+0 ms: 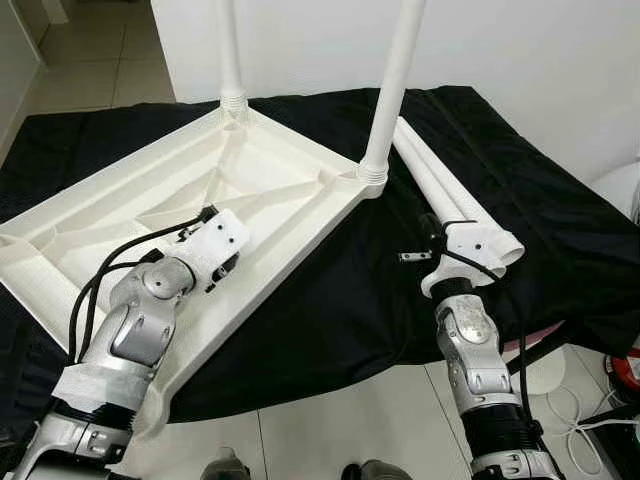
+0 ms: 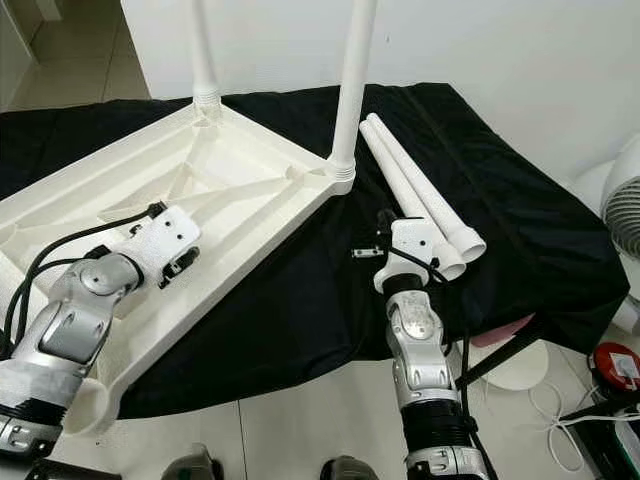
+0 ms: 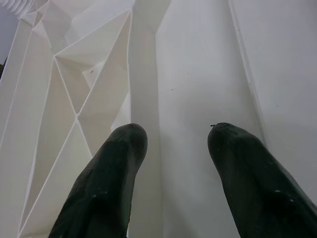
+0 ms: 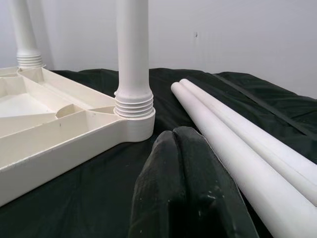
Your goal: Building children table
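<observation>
A white plastic table top [image 1: 130,190] lies upside down on a black cloth [image 1: 560,220]. Two white legs stand screwed into its far corners, one at the back [image 1: 231,50] and one nearer the right [image 1: 395,80]. Two loose legs [image 1: 430,170] lie side by side on the cloth to the right of the top. My left gripper [image 3: 173,136] hovers open over the ribbed underside, nothing between its fingers. My right gripper [image 4: 176,136] is shut and empty, low over the cloth beside the near ends of the loose legs and pointing toward the nearer mounted leg.
A small metal part [image 1: 412,257] is fixed to the left side of my right gripper. A white wall stands behind. Tiled floor runs along the near cloth edge. A white fan [image 2: 625,200], a red object [image 2: 612,365] and cables sit at the right.
</observation>
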Robot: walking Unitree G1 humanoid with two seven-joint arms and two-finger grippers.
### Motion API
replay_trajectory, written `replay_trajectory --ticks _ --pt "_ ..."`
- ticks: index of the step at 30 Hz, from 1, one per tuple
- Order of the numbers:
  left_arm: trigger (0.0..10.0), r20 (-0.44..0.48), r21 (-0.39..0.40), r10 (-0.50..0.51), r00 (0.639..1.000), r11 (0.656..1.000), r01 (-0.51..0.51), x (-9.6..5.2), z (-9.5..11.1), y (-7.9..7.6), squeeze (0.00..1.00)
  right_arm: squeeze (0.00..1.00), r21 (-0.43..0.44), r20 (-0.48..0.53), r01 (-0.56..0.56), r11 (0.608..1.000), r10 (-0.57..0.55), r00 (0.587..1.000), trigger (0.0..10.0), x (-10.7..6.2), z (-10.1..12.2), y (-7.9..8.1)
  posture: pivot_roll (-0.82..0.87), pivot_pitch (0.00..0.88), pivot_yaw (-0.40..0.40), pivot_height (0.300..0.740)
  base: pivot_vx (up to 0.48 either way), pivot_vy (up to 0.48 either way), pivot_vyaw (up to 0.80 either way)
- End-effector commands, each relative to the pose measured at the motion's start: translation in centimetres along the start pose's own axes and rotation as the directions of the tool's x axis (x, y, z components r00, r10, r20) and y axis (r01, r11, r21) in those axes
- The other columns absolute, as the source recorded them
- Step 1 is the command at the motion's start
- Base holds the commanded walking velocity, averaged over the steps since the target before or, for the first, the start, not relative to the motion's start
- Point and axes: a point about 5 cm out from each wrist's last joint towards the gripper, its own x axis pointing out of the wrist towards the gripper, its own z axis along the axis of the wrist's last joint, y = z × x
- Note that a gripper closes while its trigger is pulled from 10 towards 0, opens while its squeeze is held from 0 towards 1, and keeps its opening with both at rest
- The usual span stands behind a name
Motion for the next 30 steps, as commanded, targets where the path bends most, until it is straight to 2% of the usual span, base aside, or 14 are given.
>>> replay_trajectory --ticks 1,2,8,19,21,22,24,25,27,28,30 --pt "10.0 -0.010 -0.012 -0.237 0.971 0.971 0.237 0.5 -0.3 -2.9 0.00 0.00 -0.006 0.011 0.003 1.000 -0.003 1.000 10.0 0.2 0.1 -0.3 0.03 0.000 -0.011 0.740 0.000 0.000 0.00" --pt "10.0 0.018 -0.017 -0.264 0.964 0.964 0.264 0.8 0.6 -4.1 0.00 0.00 -0.007 0.016 0.001 1.000 -0.001 1.000 10.0 0.3 0.2 -0.3 0.03 0.000 -0.009 0.740 0.000 0.000 0.00" --pt "10.0 0.069 -0.028 -0.291 0.954 0.956 0.293 1.6 2.1 -5.6 0.00 0.00 -0.007 0.019 -0.004 1.000 0.005 1.000 10.0 0.4 0.2 -0.2 0.02 0.000 -0.006 0.740 0.000 0.000 0.00" --pt "10.0 0.116 -0.076 -0.241 0.964 0.965 0.250 2.8 3.7 -5.8 0.00 0.00 -0.006 0.016 -0.004 1.000 0.004 1.000 10.0 0.3 0.1 -0.2 0.01 0.000 -0.001 0.740 0.000 0.000 0.00" --pt "10.0 0.136 -0.137 -0.151 0.979 0.976 0.169 3.3 4.2 -4.3 0.00 0.00 -0.006 0.016 -0.002 1.000 0.002 1.000 10.0 0.2 0.1 -0.2 0.01 0.000 0.000 0.740 0.000 0.000 0.00" --pt "10.0 0.136 -0.137 -0.151 0.979 0.976 0.169 3.3 4.2 -4.3 0.00 0.00 -0.006 0.016 -0.002 1.000 0.002 1.000 10.0 0.2 0.1 -0.2 0.01 0.000 0.000 0.740 0.000 0.000 0.00" --pt "10.0 0.175 -0.194 -0.072 0.982 0.975 0.106 3.4 4.6 -2.6 0.00 0.00 -0.007 0.015 0.000 1.000 0.000 1.000 10.0 0.2 0.1 -0.2 0.01 0.000 0.001 0.740 0.000 0.000 0.00" --pt "10.0 0.175 -0.194 -0.072 0.982 0.975 0.106 3.4 4.6 -2.6 0.00 0.00 -0.007 0.015 0.000 1.000 0.000 1.000 10.0 0.2 0.1 -0.2 0.01 0.000 0.001 0.740 0.000 0.000 0.00" --pt "10.0 0.242 -0.228 0.004 0.970 0.972 0.053 3.0 5.0 -0.7 0.00 0.00 -0.010 0.015 0.003 1.000 -0.002 1.000 10.0 0.1 0.1 -0.3 0.01 0.000 0.004 0.740 0.000 0.000 0.00" --pt "10.0 0.242 -0.228 0.004 0.970 0.972 0.053 3.0 5.0 -0.7 0.00 0.00 -0.010 0.015 0.003 1.000 -0.002 1.000 10.0 0.1 0.1 -0.3 0.01 0.000 0.004 0.740 0.000 0.000 0.00" --pt "10.0 0.336 -0.266 0.046 0.941 0.963 0.048 2.2 5.3 1.0 0.00 0.00 -0.012 0.014 0.005 1.000 -0.005 1.000 10.0 0.0 0.1 -0.3 0.01 0.000 0.003 0.740 0.000 0.000 0.00"
